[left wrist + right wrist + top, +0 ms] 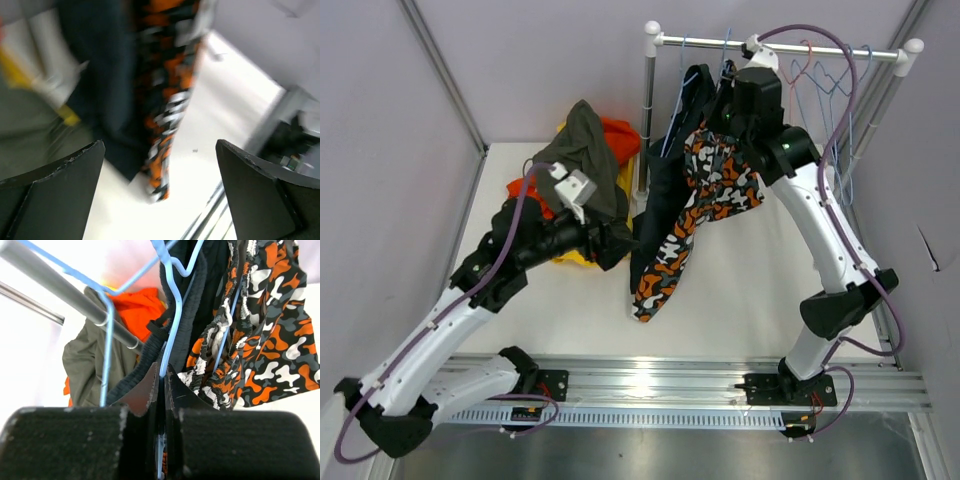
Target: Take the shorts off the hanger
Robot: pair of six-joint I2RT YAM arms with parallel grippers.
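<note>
The camouflage shorts (pixel 705 205) and the dark navy-black shorts (pixel 665 180) hang from light blue wire hangers (pixel 172 305) on the rail (pixel 780 45). My right gripper (pixel 740 75) is shut on a blue hanger wire (pixel 162 372), just under the rail. The olive-grey shorts (pixel 588 155), orange-red shorts (pixel 618 135) and yellow shorts (pixel 570 258) lie heaped on the table at the left. My left gripper (pixel 610 240) is open and empty, close to the lower part of the navy shorts (pixel 100 85); the camouflage shorts (pixel 165 100) show blurred beyond it.
The rack's upright post (pixel 648 110) stands between the pile and the hanging shorts. Several bare wire hangers (pixel 830 85) hang at the rail's right end. A metal base rail (pixel 650 385) runs along the near edge. Grey walls close in the table (pixel 740 290).
</note>
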